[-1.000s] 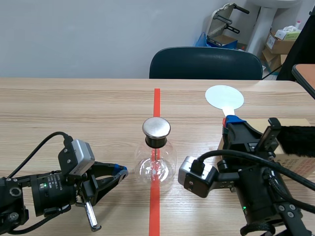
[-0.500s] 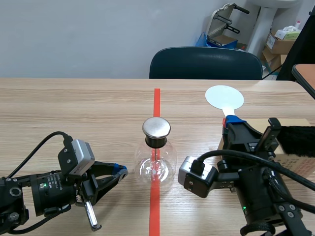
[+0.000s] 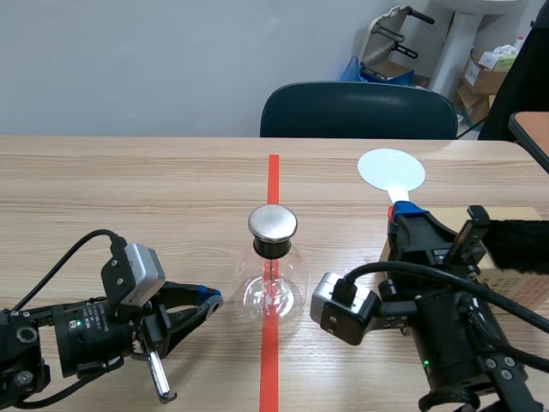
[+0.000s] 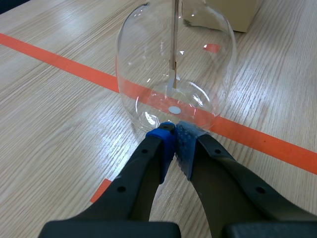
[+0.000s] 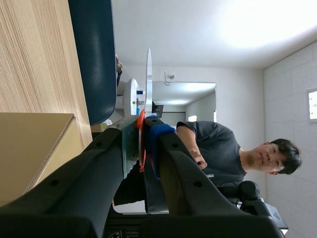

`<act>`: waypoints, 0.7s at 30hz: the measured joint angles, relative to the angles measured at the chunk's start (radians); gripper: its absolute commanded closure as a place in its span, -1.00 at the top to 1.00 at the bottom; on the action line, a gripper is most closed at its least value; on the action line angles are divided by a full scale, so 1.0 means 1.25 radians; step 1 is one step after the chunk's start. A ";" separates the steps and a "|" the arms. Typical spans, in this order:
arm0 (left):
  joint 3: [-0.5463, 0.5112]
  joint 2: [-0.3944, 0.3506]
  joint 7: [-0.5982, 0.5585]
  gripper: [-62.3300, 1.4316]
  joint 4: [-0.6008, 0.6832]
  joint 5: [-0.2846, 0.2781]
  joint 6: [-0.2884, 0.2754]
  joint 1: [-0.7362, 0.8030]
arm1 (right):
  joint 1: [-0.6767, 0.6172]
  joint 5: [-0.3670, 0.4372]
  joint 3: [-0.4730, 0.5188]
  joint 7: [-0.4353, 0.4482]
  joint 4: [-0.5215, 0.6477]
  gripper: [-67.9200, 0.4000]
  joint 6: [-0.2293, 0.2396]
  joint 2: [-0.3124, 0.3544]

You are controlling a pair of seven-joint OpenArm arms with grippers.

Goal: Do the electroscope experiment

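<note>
The electroscope (image 3: 273, 268) is a clear glass flask with a round metal cap, standing on the red tape line at mid-table. A thin rod hangs inside the flask (image 4: 174, 69). My left gripper (image 3: 211, 299) lies low on the table, shut on nothing, with its blue-padded tips (image 4: 173, 133) right at the flask's base. My right gripper (image 3: 403, 211) is shut on the red handle of a white disc paddle (image 3: 391, 169), held raised and right of the flask. In the right wrist view the disc (image 5: 148, 74) appears edge-on ahead of the gripper (image 5: 143, 130).
A cardboard box (image 3: 525, 283) sits at the right edge behind my right arm, with a black furry piece (image 3: 520, 245) on it. A dark blue chair (image 3: 358, 110) stands at the table's far side. A person (image 5: 218, 148) is in the room beyond.
</note>
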 measured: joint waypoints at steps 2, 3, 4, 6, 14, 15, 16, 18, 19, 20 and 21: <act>0.000 0.000 0.000 -0.87 0.000 0.000 0.000 0.000 | 0.000 0.000 0.000 0.000 0.000 -0.96 0.000 0.000; 0.000 0.000 0.000 -0.87 0.000 0.000 0.000 0.000 | 0.000 0.000 0.000 0.000 0.000 -0.96 0.000 0.000; 0.000 0.000 0.000 -0.87 0.000 0.000 0.000 0.000 | 0.000 0.000 0.000 0.000 0.000 -0.96 0.000 0.000; 0.000 0.000 0.000 -0.87 0.000 0.000 0.000 0.000 | 0.000 0.000 0.000 0.000 0.000 -0.96 0.000 0.000; 0.000 0.000 0.000 -0.87 0.000 0.000 0.000 0.000 | 0.000 0.000 0.000 0.000 0.000 -0.96 0.000 0.000; 0.000 0.000 0.000 -0.87 0.000 0.000 0.000 0.000 | 0.000 0.000 0.000 0.001 0.000 -0.96 0.000 0.000; 0.000 0.000 0.000 -0.87 0.000 0.000 0.000 0.000 | 0.000 0.000 0.000 0.005 0.000 -0.96 0.000 0.000; 0.000 0.000 0.000 -0.87 0.000 0.000 0.000 0.000 | 0.000 0.000 0.000 0.009 0.000 -0.96 0.000 0.000; 0.000 0.000 0.000 -0.87 0.000 0.000 0.000 0.000 | 0.000 0.000 0.000 0.009 0.000 -0.96 0.000 0.000; 0.000 0.000 0.000 -0.87 0.000 0.000 0.000 0.000 | 0.000 0.000 0.000 0.009 0.000 -0.96 0.000 0.000; 0.000 0.000 0.000 -0.87 0.000 0.000 0.000 0.000 | 0.000 0.000 0.000 0.009 0.000 -0.96 0.000 0.000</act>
